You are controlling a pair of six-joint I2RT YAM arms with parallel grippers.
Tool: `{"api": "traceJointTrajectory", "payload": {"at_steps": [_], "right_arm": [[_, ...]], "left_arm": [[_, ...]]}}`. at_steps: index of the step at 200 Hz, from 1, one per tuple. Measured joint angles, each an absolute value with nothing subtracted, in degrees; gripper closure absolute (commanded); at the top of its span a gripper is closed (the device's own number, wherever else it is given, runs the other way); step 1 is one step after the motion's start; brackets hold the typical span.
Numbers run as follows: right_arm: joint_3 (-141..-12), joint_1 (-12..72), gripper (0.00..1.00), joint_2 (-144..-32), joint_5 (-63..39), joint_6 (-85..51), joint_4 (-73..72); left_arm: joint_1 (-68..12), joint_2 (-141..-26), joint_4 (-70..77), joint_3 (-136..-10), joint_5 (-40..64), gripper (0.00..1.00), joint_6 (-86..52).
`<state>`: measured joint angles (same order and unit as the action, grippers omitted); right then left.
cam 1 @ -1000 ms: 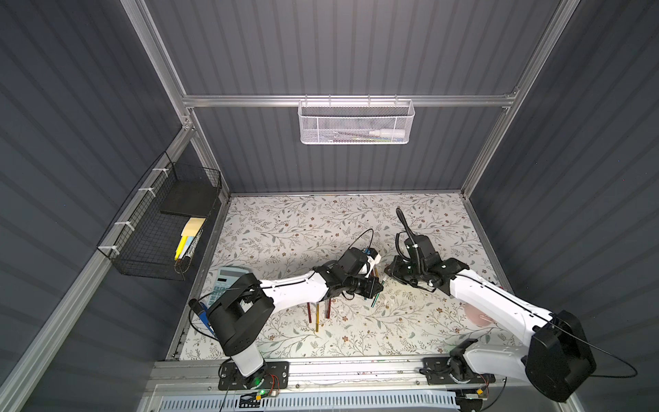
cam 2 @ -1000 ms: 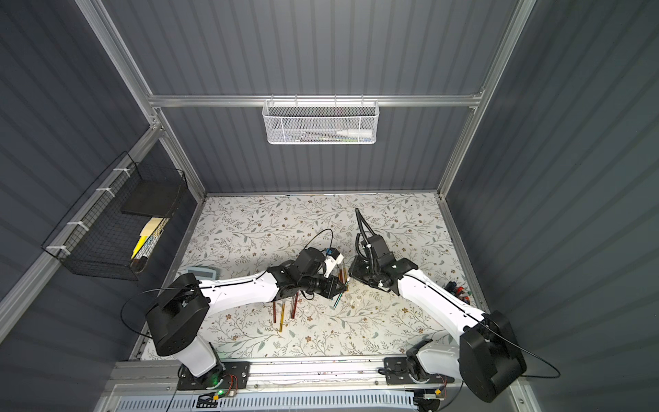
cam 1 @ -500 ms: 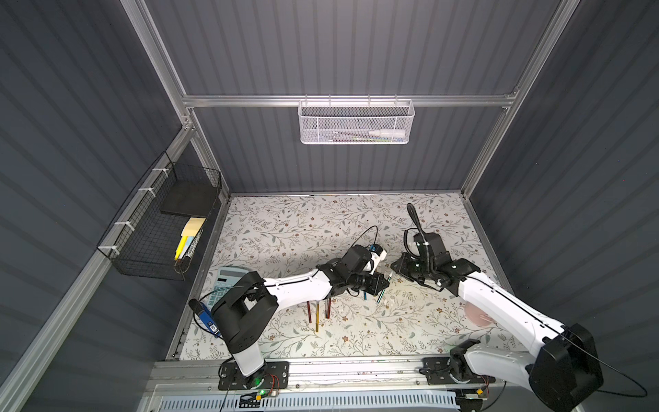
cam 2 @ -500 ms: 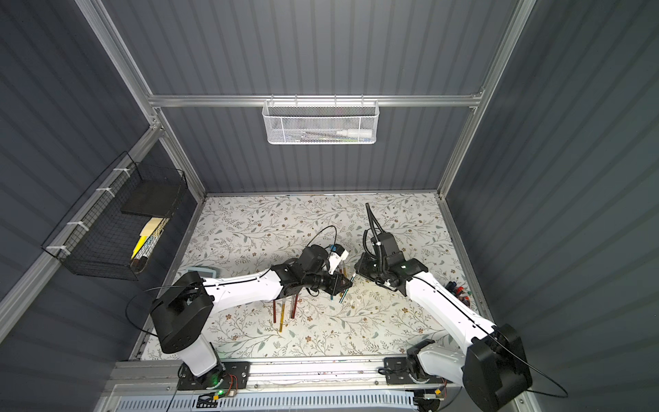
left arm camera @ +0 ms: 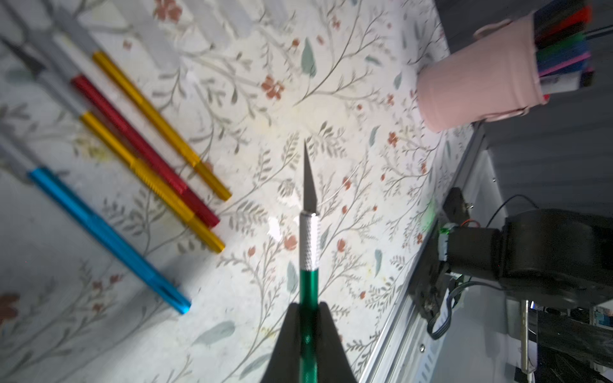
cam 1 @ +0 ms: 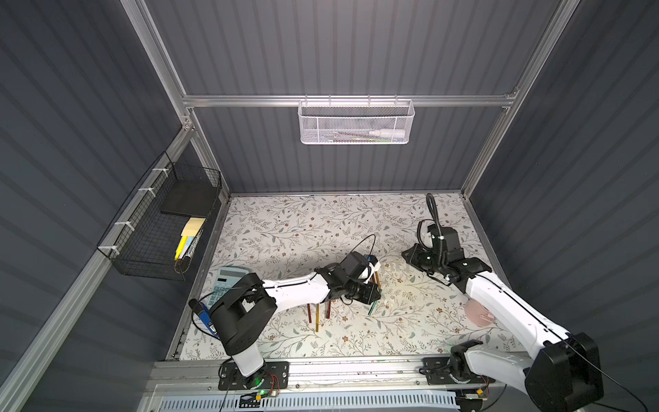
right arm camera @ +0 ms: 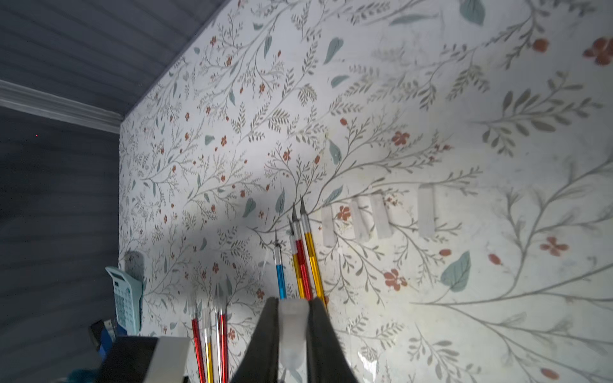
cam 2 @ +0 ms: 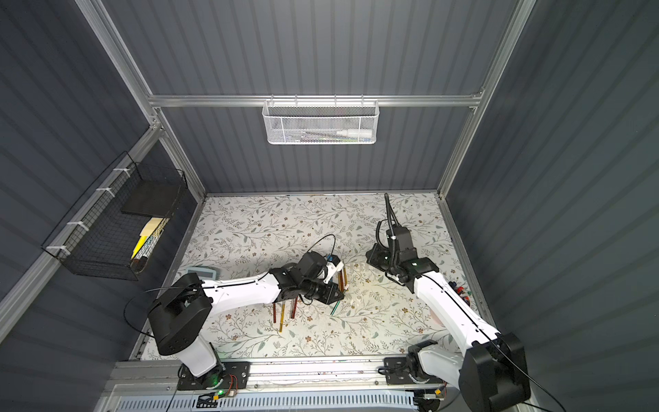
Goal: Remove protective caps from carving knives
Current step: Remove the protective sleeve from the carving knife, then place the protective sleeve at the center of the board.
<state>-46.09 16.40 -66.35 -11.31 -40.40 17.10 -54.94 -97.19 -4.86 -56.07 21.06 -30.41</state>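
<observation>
My left gripper (left arm camera: 308, 306) is shut on a green carving knife (left arm camera: 308, 282), whose blade is bare; in both top views the knife (cam 1: 372, 306) slants down from the gripper (cam 1: 374, 293). My right gripper (right arm camera: 292, 303) is shut on a clear protective cap (right arm camera: 292, 331) and hovers apart from the left gripper, back right of it (cam 1: 406, 255). Blue (right arm camera: 280, 275), red (right arm camera: 302, 265) and gold (right arm camera: 313, 262) knives lie side by side with bare blades. Several loose caps (right arm camera: 379, 215) lie beside their tips. Three more knives (right arm camera: 207, 345) lie under the left arm, with blurred clear tips.
A pink cup of markers (left arm camera: 477, 83) stands near the right front edge, under the right arm (cam 1: 478, 312). A calculator (cam 1: 228, 280) lies at the left edge. A black wire basket (cam 1: 157, 228) hangs on the left wall and a white mesh basket (cam 1: 354, 123) on the back rail.
The two grippers were close together; the right one has drawn away to the back right with the clear cap. The left gripper keeps the green knife, its blade now bare.
</observation>
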Motion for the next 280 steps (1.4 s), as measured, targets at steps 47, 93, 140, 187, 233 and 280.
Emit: {"api": "traceJointTrajectory", "payload": {"at_steps": [47, 93, 140, 187, 233, 280], "right_arm": [[-46.09, 15.97, 0.98, -66.48, -11.35, -39.77, 14.48], [-46.09, 15.05, 0.95, -66.48, -11.35, -37.54, 15.07], [-46.09, 13.89, 0.95, -66.46, -11.68, -33.54, 19.31], [-46.13, 13.08, 0.95, -67.18, -10.63, -31.4, 22.55], [-46.15, 11.03, 0.94, -72.1, -9.41, -30.46, 24.27], [-46.57, 8.14, 0.94, -77.91, -7.44, -29.69, 26.37]], "left_arm": [[-54.94, -97.19, -8.34, -55.53, 21.47, 0.97, -30.44], [-54.94, -96.66, -9.13, -55.53, 20.86, 0.97, -30.63], [-54.94, -93.25, -9.04, -55.53, 17.93, 0.97, -31.7], [-54.57, -92.58, -6.37, -55.18, 14.7, 0.97, -34.72], [-52.75, -89.14, -5.37, -53.21, 12.27, 0.96, -36.58], [-50.85, -86.61, -5.13, -52.21, 10.79, 0.96, -36.93]]}}
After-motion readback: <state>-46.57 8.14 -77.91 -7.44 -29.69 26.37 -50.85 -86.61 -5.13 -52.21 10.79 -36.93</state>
